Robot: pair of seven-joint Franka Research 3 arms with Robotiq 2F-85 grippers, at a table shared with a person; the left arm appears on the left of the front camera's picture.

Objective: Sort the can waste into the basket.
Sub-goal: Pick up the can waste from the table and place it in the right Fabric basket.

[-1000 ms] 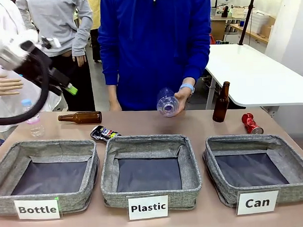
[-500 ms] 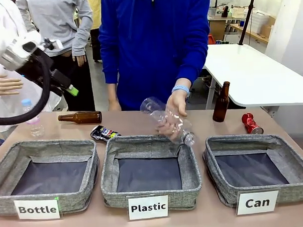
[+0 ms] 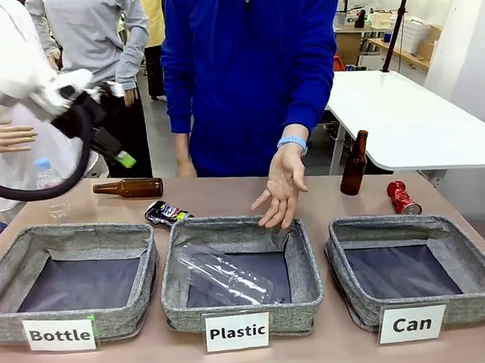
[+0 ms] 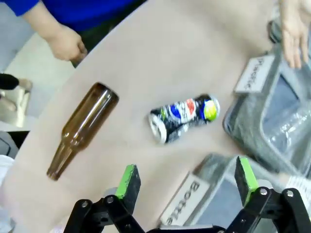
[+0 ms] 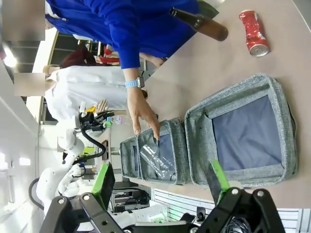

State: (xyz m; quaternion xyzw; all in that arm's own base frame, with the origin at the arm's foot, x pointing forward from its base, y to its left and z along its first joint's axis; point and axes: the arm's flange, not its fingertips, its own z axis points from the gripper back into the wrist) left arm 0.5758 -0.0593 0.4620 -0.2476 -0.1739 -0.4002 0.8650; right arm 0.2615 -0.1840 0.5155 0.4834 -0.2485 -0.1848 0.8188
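Clear bottle [image 3: 226, 278] has dropped from the person's hand [image 3: 281, 188] into the middle bin [image 3: 309, 267]; left gripper [image 4: 187, 177] and right gripper [image 5: 161, 178] both spread, blue can [image 4: 183, 117] untouched.

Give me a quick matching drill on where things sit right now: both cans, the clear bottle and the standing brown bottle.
1. dark can
2. red can
3. clear bottle
4. upright brown bottle

A. inside the Plastic basket
B. on the table, just behind the Can basket
C. standing left of the red can
D. lying by the far corners of the Bottle basket and Plastic basket

Pairs: 1-D, 2-B, 3-A, 4-C.
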